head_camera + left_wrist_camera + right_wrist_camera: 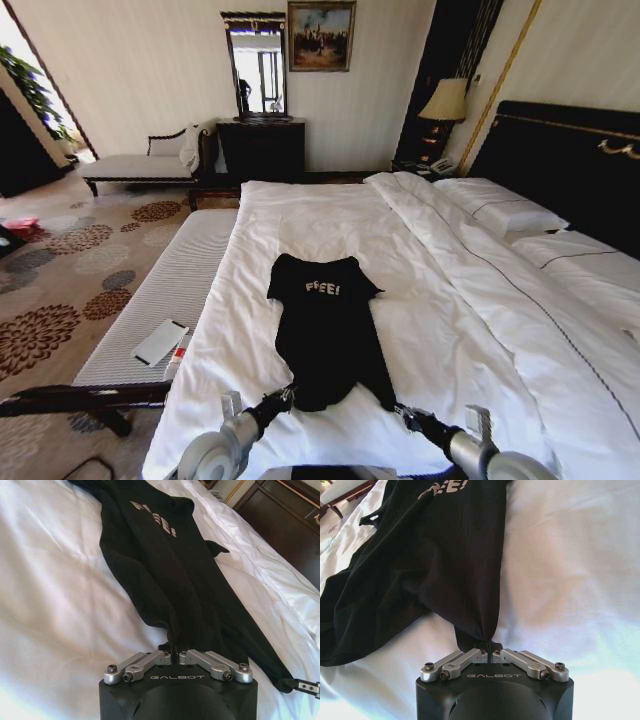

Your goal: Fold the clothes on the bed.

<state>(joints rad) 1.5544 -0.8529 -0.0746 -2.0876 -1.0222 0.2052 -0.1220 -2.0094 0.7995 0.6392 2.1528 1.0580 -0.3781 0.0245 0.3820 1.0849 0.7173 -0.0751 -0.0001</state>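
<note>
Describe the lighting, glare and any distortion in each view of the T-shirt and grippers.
Head view: wide-angle bending at the edges, daylight blown out at the far left, lamp lit, T-shirt evenly lit. Left wrist view: bed sheet glares white, shirt folds lost in black, left gripper sharp. Right wrist view: similar sheet glare, right gripper crisp, lettering soft.

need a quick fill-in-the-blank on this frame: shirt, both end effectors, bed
1. The T-shirt on the bed is ____ in colour.
2. Each end effector, left and right, is shut on the shirt's ____ edge.
3. The white lettering on the chest reads ____.
4. The shirt lies on ____ bedding.

Missing words: black; bottom; FREE!; white
</note>
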